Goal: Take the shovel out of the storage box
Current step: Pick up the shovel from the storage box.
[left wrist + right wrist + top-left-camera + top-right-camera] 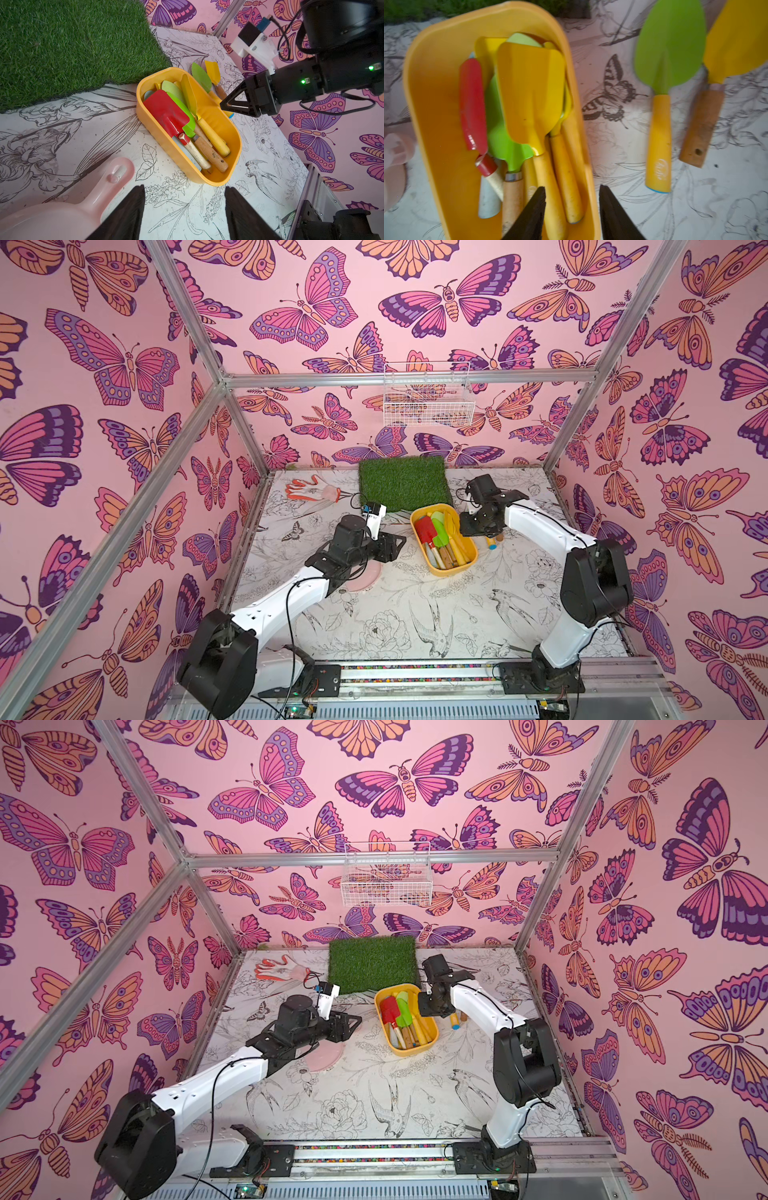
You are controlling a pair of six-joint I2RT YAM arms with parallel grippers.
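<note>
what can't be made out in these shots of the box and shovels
- pink dustpan: cut off by the picture's edge in the left wrist view, mostly under the left arm in both top views
- two shovels beside the storage box: in both top views the right arm hides all but the handle ends
- pale blue-handled tool: blade mostly under the red shovel
- print on the yellow handle: blurred, right wrist view

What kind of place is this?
Probably a garden-themed robot test booth: butterfly wallpaper on a metal frame, a fake grass patch, and a yellow tub of shovels between two robot arms.
</note>
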